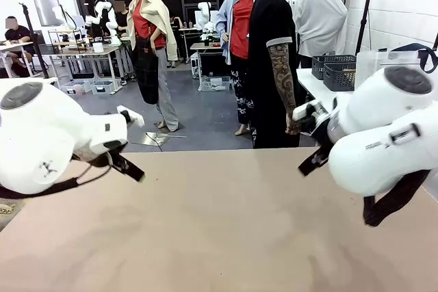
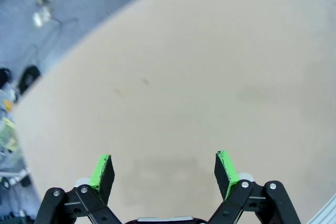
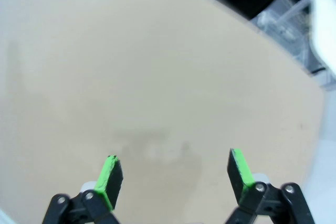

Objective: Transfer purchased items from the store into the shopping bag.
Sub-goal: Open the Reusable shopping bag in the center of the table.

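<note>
At the far right, on a side table (image 1: 309, 83) beyond the bench (image 1: 219, 237), dark lattice baskets (image 1: 339, 73) and the whitish shopping bag (image 1: 375, 59) stand. Expect the bag to be thin and floppy, so take it by its navy strap (image 1: 419, 48). Your left end effector (image 2: 163, 157) and right end effector (image 3: 173, 157) hang with jaws apart over bare bench.

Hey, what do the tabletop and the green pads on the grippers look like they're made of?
Tabletop: likely laminate or painted board, matte beige; the colour is even, with faint smudges and no glare. Green pads: probably rubber or soft plastic, dull finish; bright green strips with slightly rough edges. The look alone cannot settle either.
</note>
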